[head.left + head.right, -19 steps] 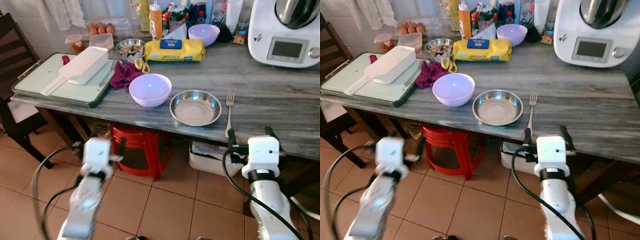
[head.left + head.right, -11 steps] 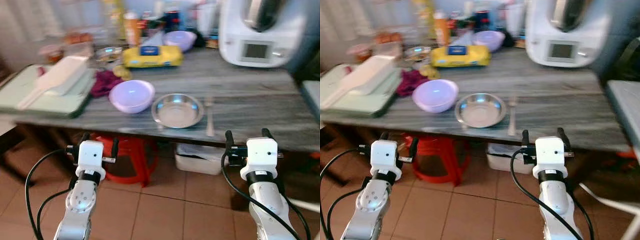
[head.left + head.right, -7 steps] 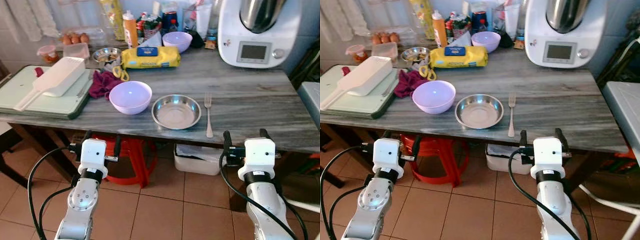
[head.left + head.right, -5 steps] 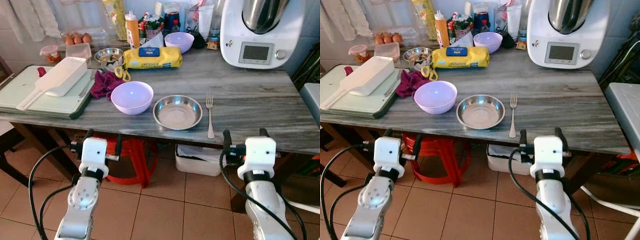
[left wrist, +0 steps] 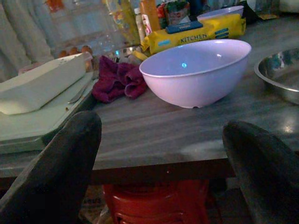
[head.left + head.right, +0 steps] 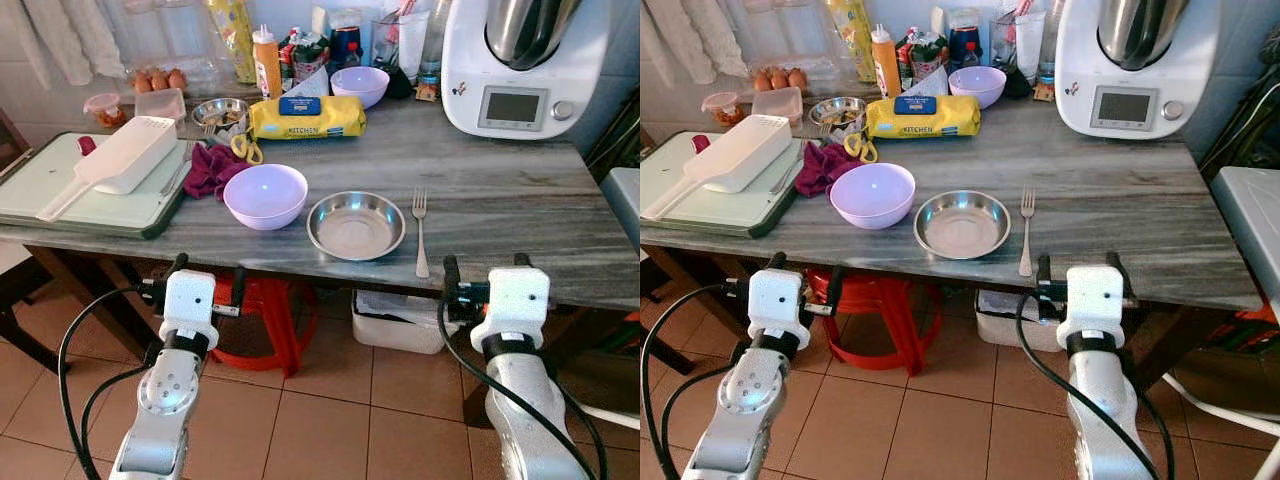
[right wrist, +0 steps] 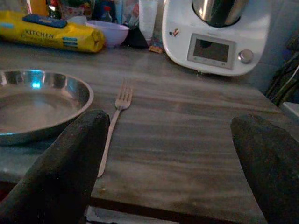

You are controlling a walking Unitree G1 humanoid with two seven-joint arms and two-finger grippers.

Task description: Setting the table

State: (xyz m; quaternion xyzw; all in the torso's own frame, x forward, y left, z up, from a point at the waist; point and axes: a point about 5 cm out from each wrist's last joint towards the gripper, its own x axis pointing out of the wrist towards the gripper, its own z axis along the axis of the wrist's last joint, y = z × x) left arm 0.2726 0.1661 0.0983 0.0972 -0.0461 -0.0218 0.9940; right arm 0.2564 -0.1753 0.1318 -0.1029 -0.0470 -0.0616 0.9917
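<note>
Steel dish [image 6: 356, 225] on desk [image 6: 520, 215]: fork [image 6: 420, 230] just R, lilac bowl [image 6: 265, 196] just L. Left end effector [image 6: 207, 284] & right end effector [image 6: 484, 277] in front of desk edge, both wide, empty.

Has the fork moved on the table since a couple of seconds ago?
No. The fork lies just right of the steel plate, tines pointing toward the white kitchen machine, as before. The whole picture shifted because the camera moved.

A home kitchen — food processor [image 6: 528, 60], eggs [image 6: 156, 79], tiled floor [image 6: 330, 420].
</note>
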